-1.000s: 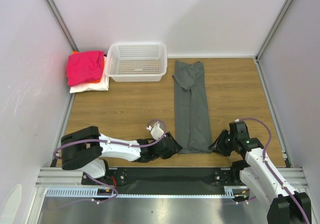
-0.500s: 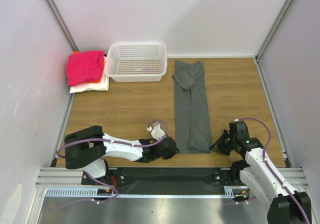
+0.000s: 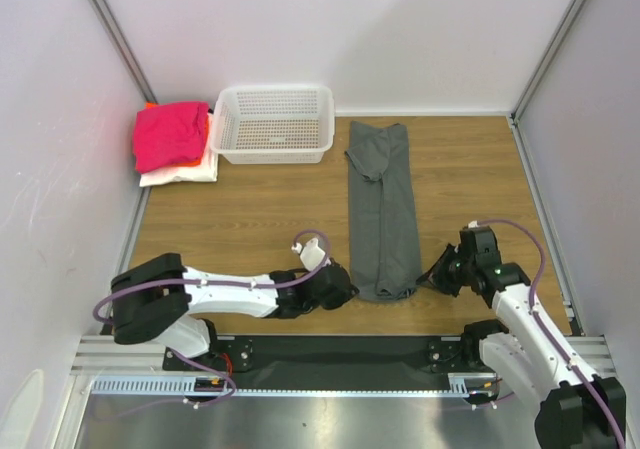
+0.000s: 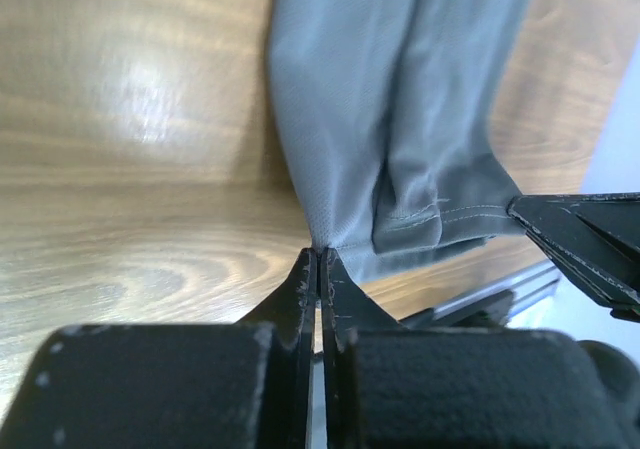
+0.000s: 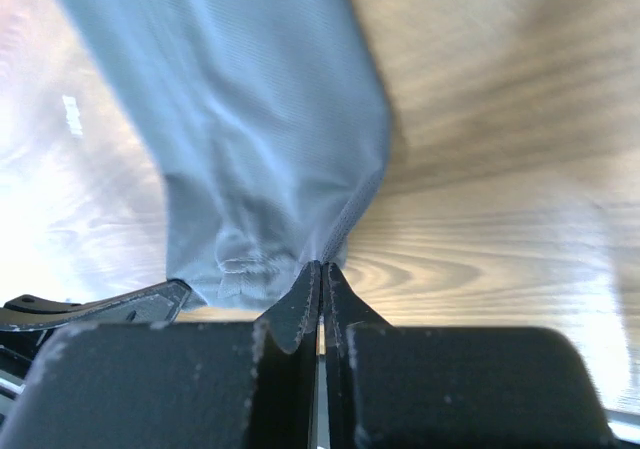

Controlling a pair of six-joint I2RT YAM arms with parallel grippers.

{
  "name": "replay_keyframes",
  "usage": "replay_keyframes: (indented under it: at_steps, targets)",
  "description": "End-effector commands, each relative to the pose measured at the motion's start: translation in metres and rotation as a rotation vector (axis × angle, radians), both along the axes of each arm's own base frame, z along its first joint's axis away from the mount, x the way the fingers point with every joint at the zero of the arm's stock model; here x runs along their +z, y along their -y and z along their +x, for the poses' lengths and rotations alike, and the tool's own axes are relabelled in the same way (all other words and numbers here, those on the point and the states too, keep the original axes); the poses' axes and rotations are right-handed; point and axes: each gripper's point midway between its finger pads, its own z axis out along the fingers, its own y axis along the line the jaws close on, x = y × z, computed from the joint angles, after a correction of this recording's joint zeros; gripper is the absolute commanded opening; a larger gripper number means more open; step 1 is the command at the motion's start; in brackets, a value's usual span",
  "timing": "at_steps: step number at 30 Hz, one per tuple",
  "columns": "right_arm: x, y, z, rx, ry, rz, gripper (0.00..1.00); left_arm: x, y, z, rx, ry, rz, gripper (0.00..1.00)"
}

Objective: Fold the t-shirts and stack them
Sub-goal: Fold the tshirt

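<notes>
Grey t-shirt folded lengthwise; left gripper and right gripper pinch near corners.

I see matt grey knit cloth on the shirt, glossy grained wood on the worktop, white plastic mesh on the basket at eleven o'clock.

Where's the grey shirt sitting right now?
In the top view the grey shirt lies as a long strip right of centre, far end beside the white basket, near corners pinched by the left gripper and right gripper.
</notes>
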Motion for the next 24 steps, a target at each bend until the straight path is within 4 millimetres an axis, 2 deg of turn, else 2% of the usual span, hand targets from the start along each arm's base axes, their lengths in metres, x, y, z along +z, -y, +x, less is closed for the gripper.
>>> replay_keyframes:
  at_steps: [1, 3, 9, 12, 15, 16, 17, 19, 20, 22, 23, 24]
  targets:
    - [0.034, -0.005, 0.026, 0.021, 0.098, 0.009, 0.00, 0.039, 0.001, 0.022, 0.024, 0.085, -0.036, 0.00]
    - [0.043, -0.004, 0.037, 0.022, 0.115, 0.001, 0.00, 0.050, 0.000, 0.033, 0.036, 0.111, -0.031, 0.00]
    - [0.058, -0.002, 0.068, 0.012, 0.137, -0.012, 0.00, 0.060, -0.007, 0.061, 0.057, 0.121, -0.011, 0.00]
    - [0.072, -0.004, 0.089, 0.014, 0.155, -0.001, 0.00, 0.070, -0.009, 0.079, 0.057, 0.131, 0.004, 0.00]
    - [0.084, -0.006, 0.112, 0.011, 0.177, 0.002, 0.00, 0.082, -0.006, 0.100, 0.047, 0.147, 0.006, 0.00]
    - [0.080, -0.006, 0.118, 0.011, 0.155, 0.001, 0.00, 0.087, 0.000, 0.108, 0.042, 0.151, 0.001, 0.00]
    - [0.093, -0.009, 0.130, 0.016, 0.192, 0.015, 0.00, 0.089, -0.003, 0.118, 0.046, 0.159, 0.008, 0.00]
    - [0.096, -0.011, 0.142, 0.015, 0.201, 0.025, 0.00, 0.094, 0.003, 0.129, 0.035, 0.152, 0.001, 0.00]
    - [0.097, -0.013, 0.153, 0.023, 0.202, 0.031, 0.00, 0.088, -0.001, 0.140, 0.050, 0.139, 0.017, 0.00]
    - [0.101, -0.015, 0.167, 0.029, 0.220, 0.039, 0.00, 0.093, -0.001, 0.155, 0.050, 0.139, 0.009, 0.00]
    - [0.093, -0.016, 0.173, 0.033, 0.201, 0.040, 0.00, 0.093, -0.001, 0.161, 0.050, 0.139, 0.012, 0.00]
    - [0.100, -0.017, 0.183, 0.044, 0.223, 0.044, 0.00, 0.086, -0.001, 0.166, 0.049, 0.132, 0.026, 0.00]
